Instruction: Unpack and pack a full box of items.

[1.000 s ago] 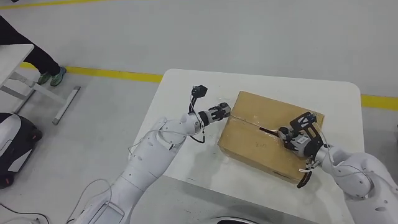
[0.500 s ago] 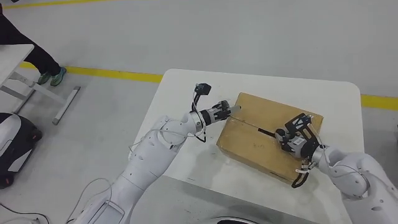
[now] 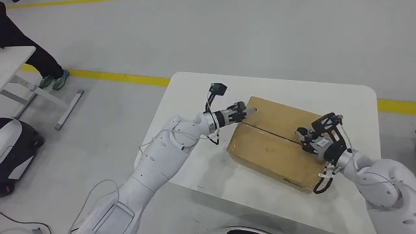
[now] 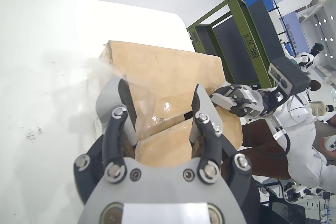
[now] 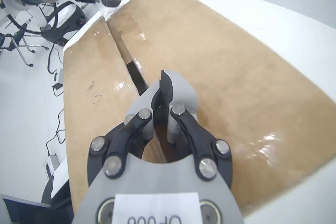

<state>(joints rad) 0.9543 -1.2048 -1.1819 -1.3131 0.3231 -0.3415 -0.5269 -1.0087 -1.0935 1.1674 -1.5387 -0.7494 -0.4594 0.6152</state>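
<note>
A closed brown cardboard box (image 3: 273,146) lies on the white table (image 3: 195,91), its top flaps meeting in a seam covered with clear tape. My left gripper (image 3: 244,110) is at the box's left end. In the left wrist view it (image 4: 162,104) is open, with the flap ends and seam (image 4: 162,128) between its fingers. My right gripper (image 3: 304,134) rests on the box top toward the right end. The right wrist view shows it (image 5: 165,86) shut, its tips at the seam beside a short dark gap (image 5: 135,75) between the flaps.
Bare white tabletop lies left of and behind the box (image 4: 52,51). The box's near side sits close to the table's front edge (image 3: 260,188). A green cart (image 4: 231,33) stands past the table's right edge. Another table (image 3: 13,58) stands far left.
My left gripper has risen a little, still at the box's left end. My right gripper has risen a little, and the dark gap in the seam is still there.
</note>
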